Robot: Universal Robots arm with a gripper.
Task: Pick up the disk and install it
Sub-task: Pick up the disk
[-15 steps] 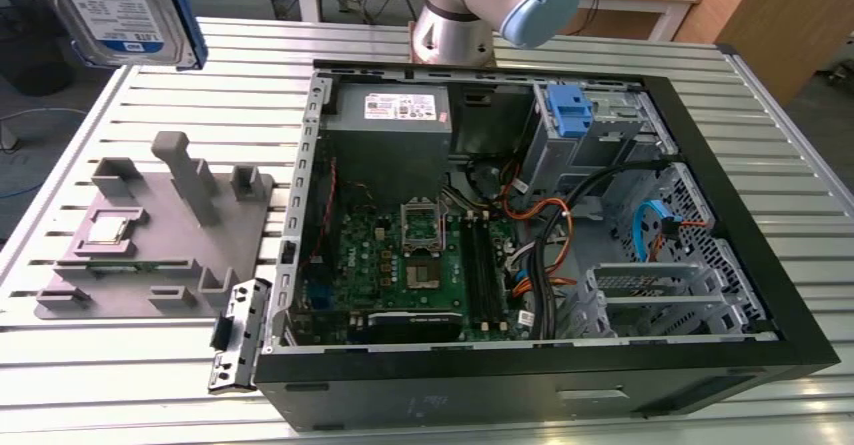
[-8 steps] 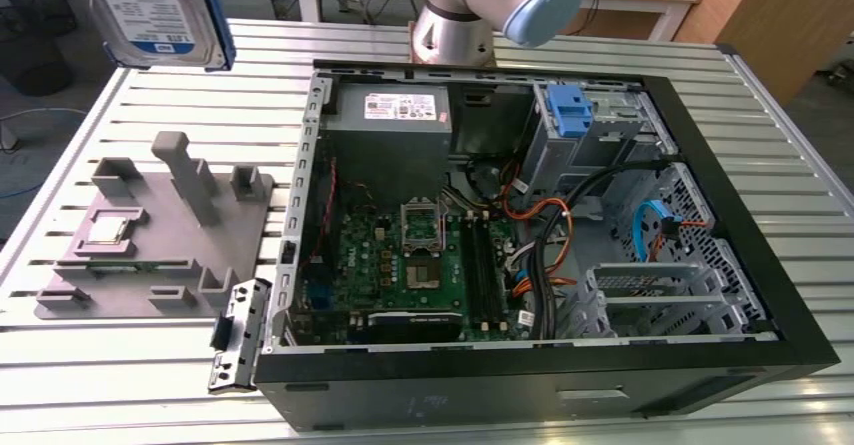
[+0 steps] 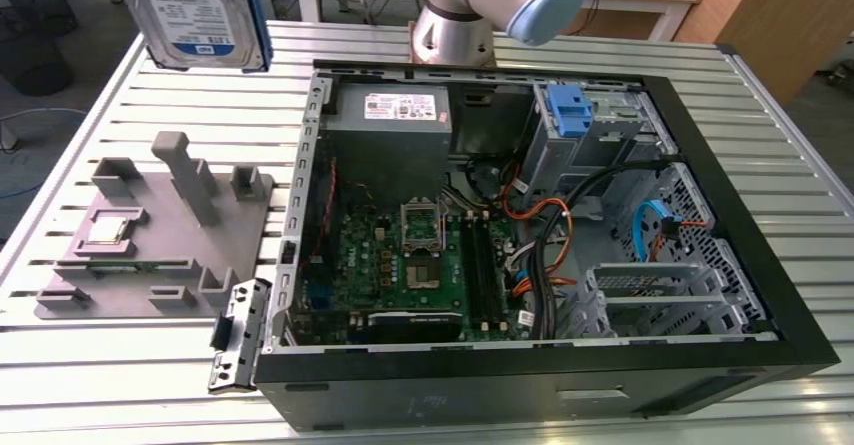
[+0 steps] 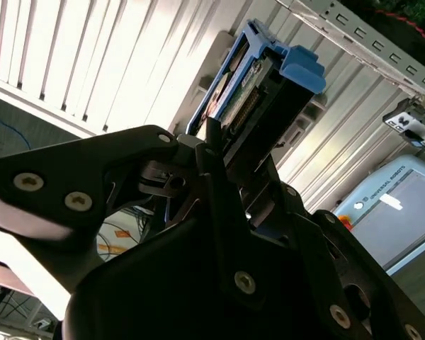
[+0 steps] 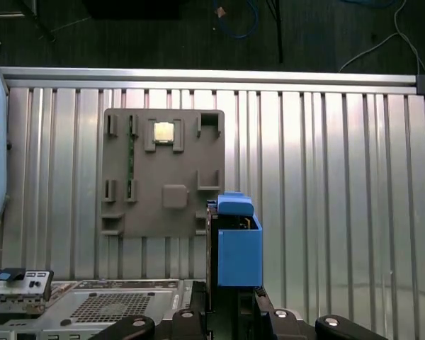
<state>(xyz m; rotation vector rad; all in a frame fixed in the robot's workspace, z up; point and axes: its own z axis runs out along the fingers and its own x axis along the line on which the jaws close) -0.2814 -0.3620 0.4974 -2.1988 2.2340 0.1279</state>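
The disk (image 3: 194, 10), a flat silver metal hard drive with a white-and-blue label and a blue plastic carrier frame, is held on edge in the air, clamped in the black pincer (image 4: 219, 152) of the robot arm (image 3: 494, 5). Below it lies the slatted aluminium counter (image 3: 134, 385). In the exterior view the drive hangs at the upper left, well apart from the open black desktop computer case (image 3: 534, 385), whose green motherboard (image 3: 387, 265) lies exposed. Beside the case, a flat grey plastic fixture plate (image 3: 147, 255) rests on the counter. A small square silver processor chip (image 3: 107, 229) sits in one of its pockets.
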